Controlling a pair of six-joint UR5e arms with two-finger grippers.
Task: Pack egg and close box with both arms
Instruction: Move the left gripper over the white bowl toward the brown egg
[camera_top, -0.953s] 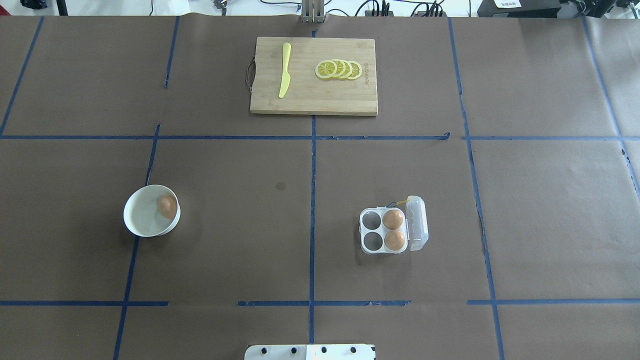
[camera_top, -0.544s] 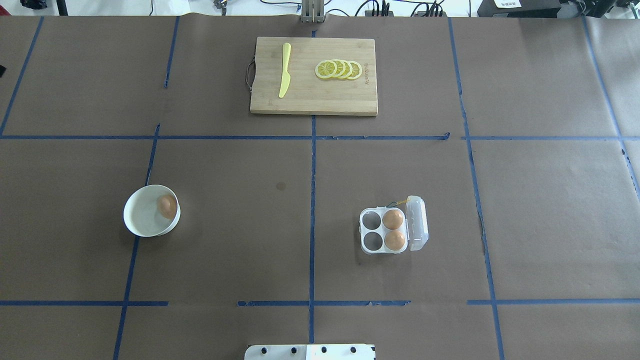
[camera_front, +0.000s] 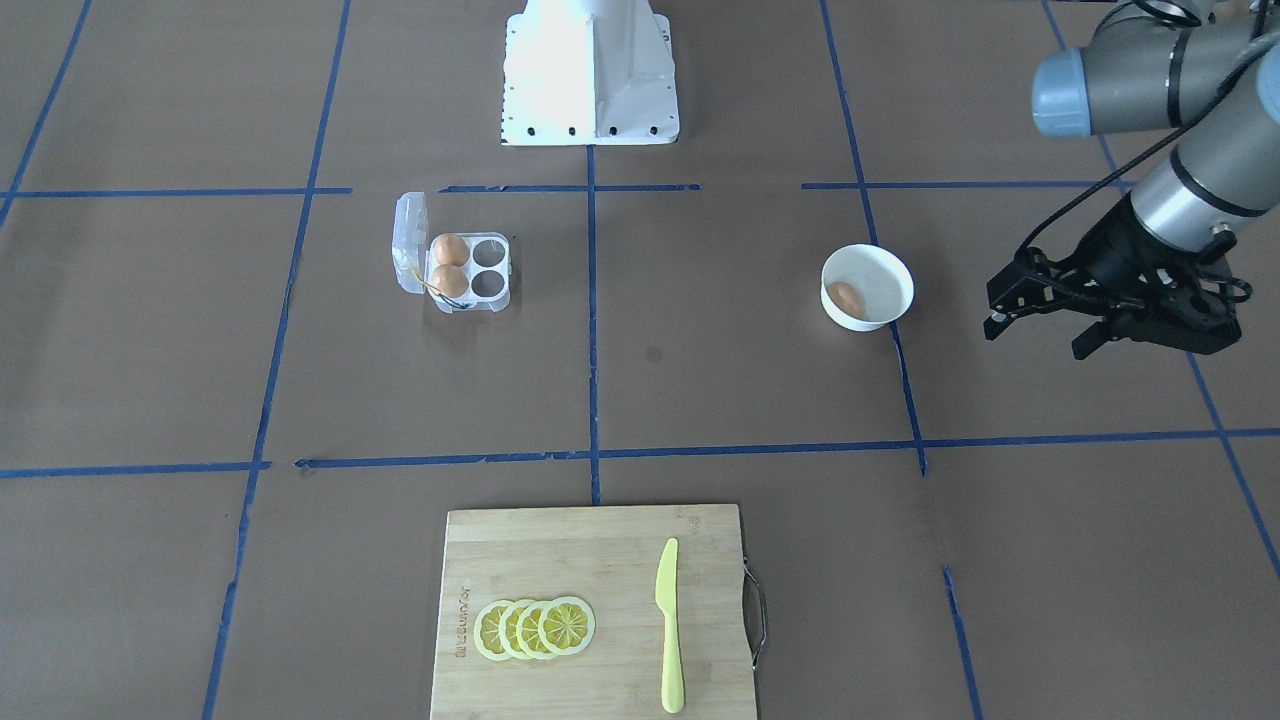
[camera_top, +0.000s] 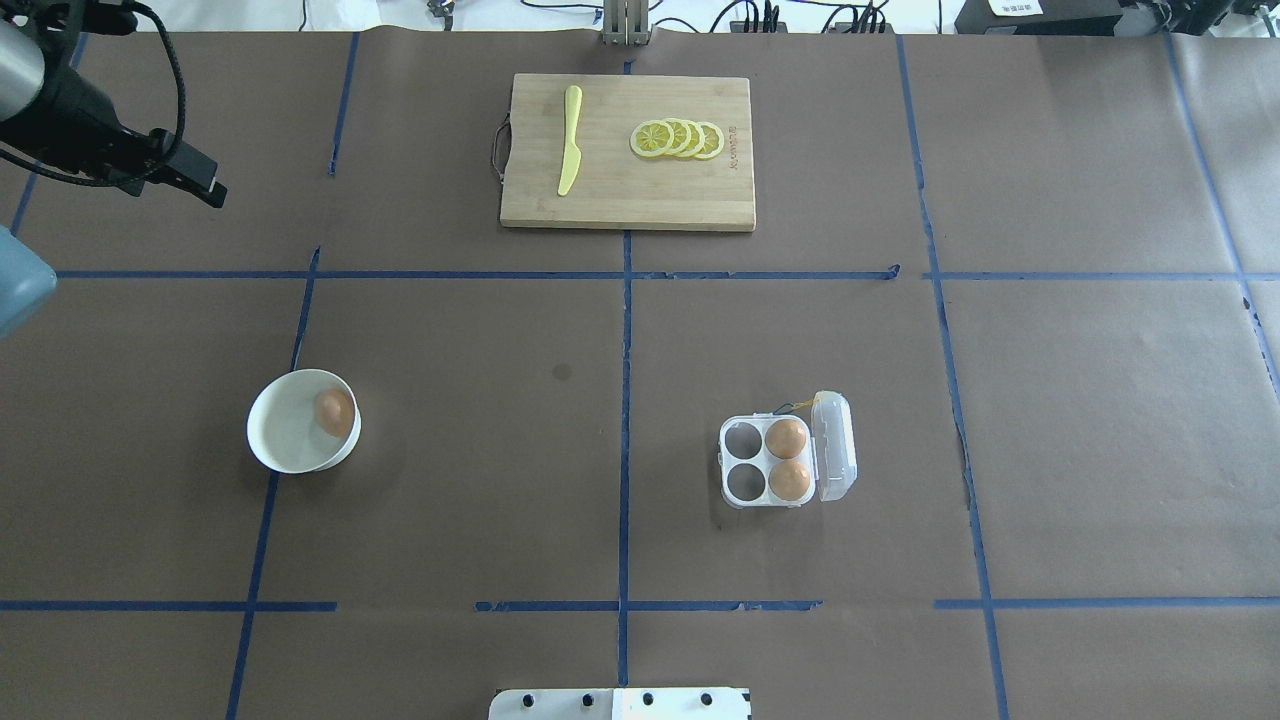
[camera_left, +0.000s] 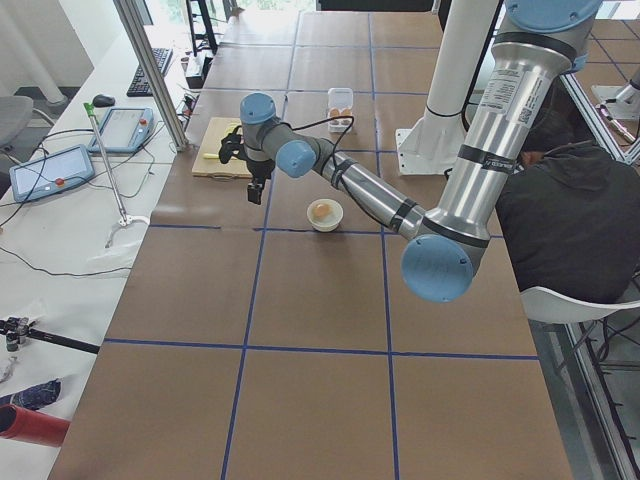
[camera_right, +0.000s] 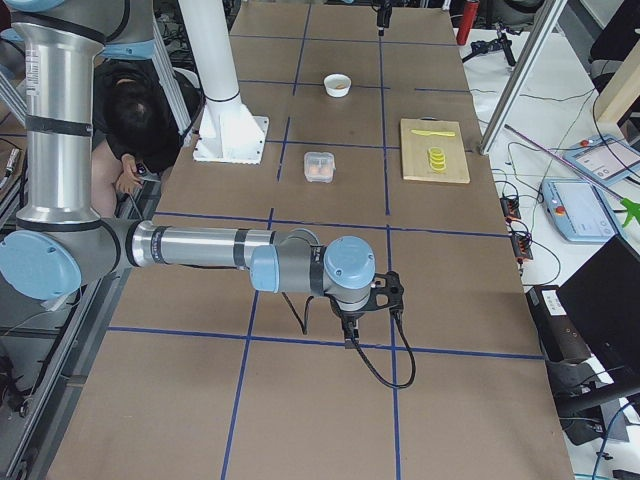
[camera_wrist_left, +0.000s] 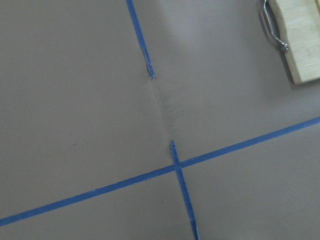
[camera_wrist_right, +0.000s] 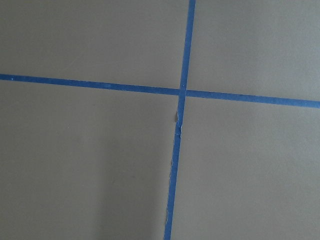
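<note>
Left tool (camera_front: 1035, 338) jaws apart | right tool (camera_right: 348, 336) jaws apart | brown table (camera_top: 480, 480), blue tape grid (camera_top: 625, 330)

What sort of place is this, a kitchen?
Probably a robotics lab: a grey jointed robot arm reaches over a brown paper-covered table gridded with blue tape, beside a blue-framed control tablet.

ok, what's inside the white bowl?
One orange-brown egg, lying against the bowl's inner wall. The rest of the interior is bare white; only the spot under the egg is hidden.
</note>
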